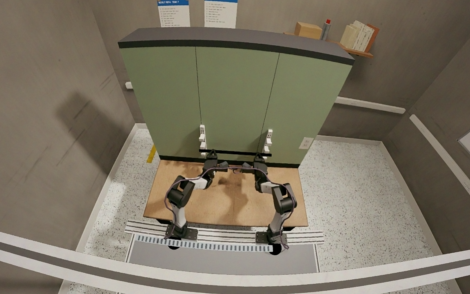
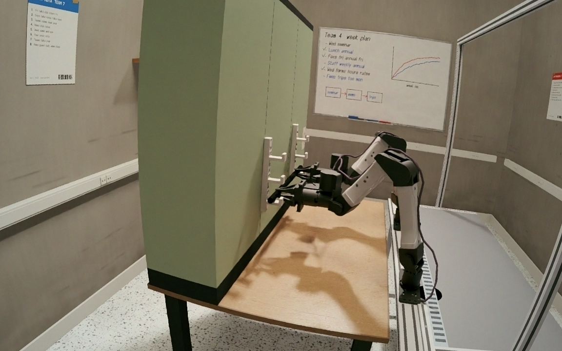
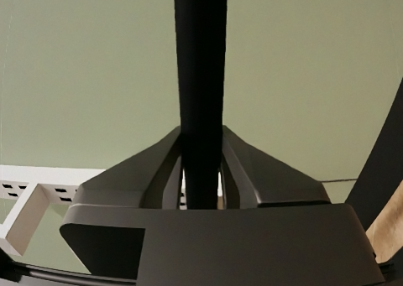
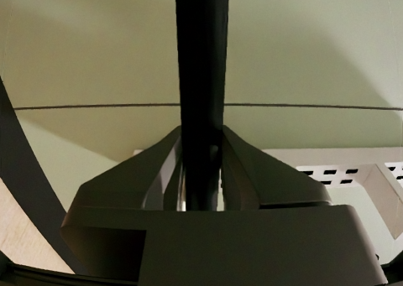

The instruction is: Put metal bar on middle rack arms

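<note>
The black metal bar point(image 1: 235, 152) point(image 2: 271, 200) point(image 3: 201, 68) point(image 4: 202, 68) runs across both uprights of the white wall rack point(image 1: 269, 132) point(image 2: 266, 161), at the lowest pair of arms and below the middle arms point(image 1: 202, 145) point(image 2: 277, 179). Whether it touches the lowest arms is unclear. My left gripper point(image 1: 212, 150) point(image 3: 201, 135) is shut on the bar just inside the left upright. My right gripper point(image 1: 258, 154) point(image 4: 201, 135) is shut on it just inside the right upright. The fingers close above and below the bar, which looks nearly level.
The green wall panel point(image 1: 233, 83) point(image 2: 178, 130) stands close behind the bar. The wooden table point(image 1: 229, 215) point(image 2: 318, 305) lies below both arms. The upper rack arms point(image 1: 269, 141) point(image 2: 278, 157) stick out above the bar. The wrists face the wall with a gap between them.
</note>
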Action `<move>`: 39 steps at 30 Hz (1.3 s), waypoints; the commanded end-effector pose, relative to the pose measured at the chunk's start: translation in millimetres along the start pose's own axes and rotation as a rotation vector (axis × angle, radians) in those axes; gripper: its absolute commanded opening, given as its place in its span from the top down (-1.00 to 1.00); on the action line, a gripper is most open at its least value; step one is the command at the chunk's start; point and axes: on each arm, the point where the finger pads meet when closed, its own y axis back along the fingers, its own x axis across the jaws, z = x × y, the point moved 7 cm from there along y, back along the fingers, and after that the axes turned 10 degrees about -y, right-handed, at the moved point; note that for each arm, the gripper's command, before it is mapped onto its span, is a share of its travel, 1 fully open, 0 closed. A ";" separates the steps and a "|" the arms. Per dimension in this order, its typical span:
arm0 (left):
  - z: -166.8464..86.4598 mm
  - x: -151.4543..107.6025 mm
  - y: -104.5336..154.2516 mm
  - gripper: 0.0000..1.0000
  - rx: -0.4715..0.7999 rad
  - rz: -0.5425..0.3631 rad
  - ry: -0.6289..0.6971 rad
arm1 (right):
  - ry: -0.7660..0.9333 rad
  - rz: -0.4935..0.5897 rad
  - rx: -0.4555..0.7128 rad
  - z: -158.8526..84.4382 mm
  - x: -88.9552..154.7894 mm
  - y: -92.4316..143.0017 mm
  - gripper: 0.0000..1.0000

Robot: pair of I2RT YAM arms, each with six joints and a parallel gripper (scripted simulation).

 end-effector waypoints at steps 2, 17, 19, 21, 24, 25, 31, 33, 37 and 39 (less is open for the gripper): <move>-2.5 0.8 7.3 1.00 0.009 0.001 0.000 | -0.005 0.013 -0.002 1.8 3.1 7.8 1.00; -4.0 2.8 8.8 1.00 0.009 0.001 0.000 | -0.005 0.013 -0.002 3.3 1.2 9.0 1.00; -4.3 3.8 8.9 1.00 0.009 0.001 0.000 | -0.005 0.013 -0.002 3.7 0.1 9.0 1.00; -4.6 4.9 9.0 1.00 0.009 0.001 0.000 | -0.005 0.013 -0.002 4.0 -1.0 9.1 1.00; -5.1 6.5 9.0 1.00 0.009 0.001 0.000 | -0.005 0.013 -0.002 4.5 -2.6 9.2 1.00; -5.3 7.0 9.1 1.00 0.009 0.001 0.000 | -0.005 0.013 -0.002 4.6 -3.1 9.2 1.00; -5.9 9.4 9.1 1.00 0.009 0.001 0.000 | -0.005 0.013 -0.002 5.3 -5.6 9.3 1.00; -6.2 11.0 9.0 1.00 0.009 0.001 0.000 | -0.005 0.013 -0.002 5.6 -7.3 9.1 1.00; -6.7 14.3 8.7 1.00 0.009 0.001 0.000 | -0.005 0.013 -0.002 6.2 -10.8 8.9 1.00; -7.0 15.9 8.6 1.00 0.009 0.001 0.000 | -0.005 0.013 -0.002 6.5 -12.5 8.8 1.00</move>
